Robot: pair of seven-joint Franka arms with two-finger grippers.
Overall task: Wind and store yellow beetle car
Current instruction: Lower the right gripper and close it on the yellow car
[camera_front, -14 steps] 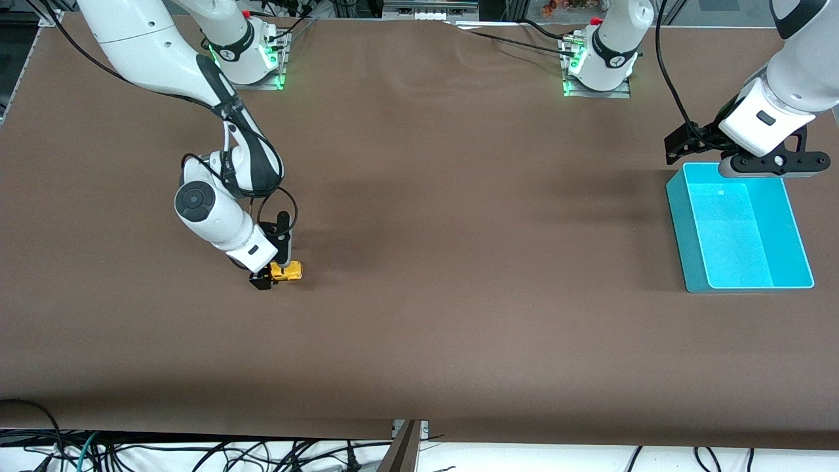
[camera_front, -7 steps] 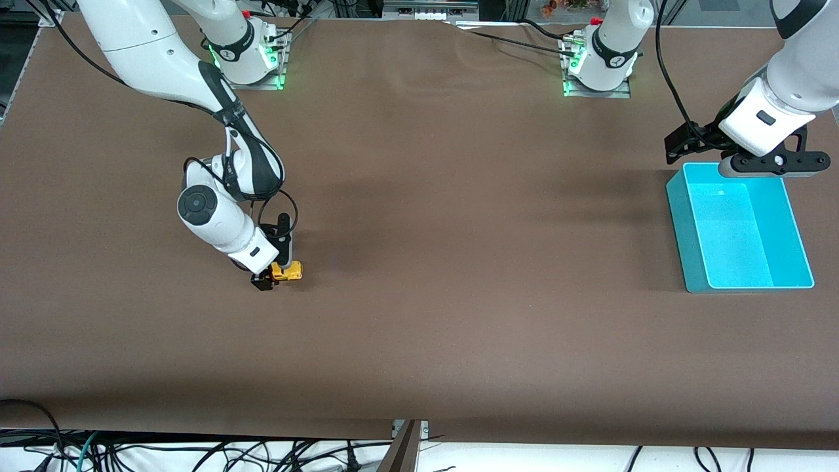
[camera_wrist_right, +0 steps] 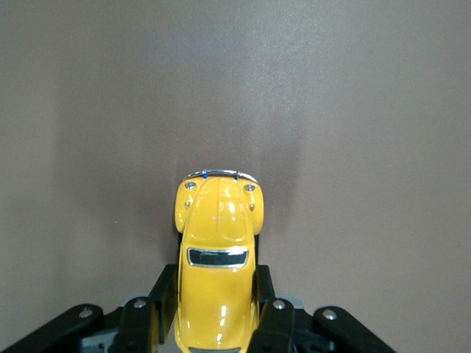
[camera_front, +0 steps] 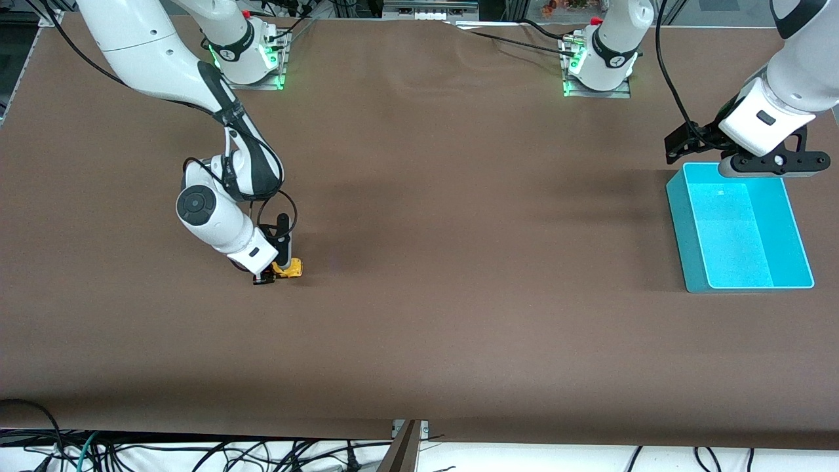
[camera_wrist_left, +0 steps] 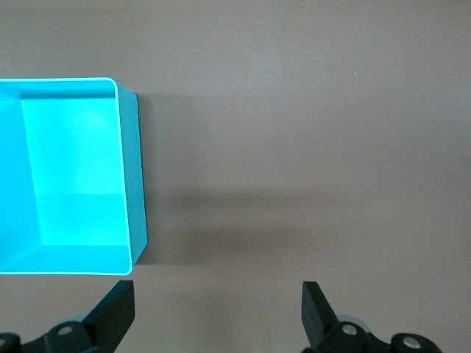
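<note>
The yellow beetle car (camera_front: 288, 269) (camera_wrist_right: 217, 257) sits on the brown table toward the right arm's end. My right gripper (camera_front: 274, 270) (camera_wrist_right: 215, 309) is down at the table and shut on the car, one black finger pressed against each side of its body, the bonnet and chrome bumper pointing away from the wrist. My left gripper (camera_front: 747, 154) (camera_wrist_left: 217, 312) hangs open with nothing between its fingers, over the table just beside the base-side rim of the cyan bin (camera_front: 695, 262) (camera_wrist_left: 136, 184). The bin holds nothing that I can see.
The brown table (camera_front: 459, 262) stretches bare between the car and the cyan bin. Both arm bases stand along the base-side edge, and cables hang below the table's near edge (camera_front: 196, 452).
The right gripper's fingers have come together on the car's sides; they stood wider apart around it a second ago. The left arm has not moved.
</note>
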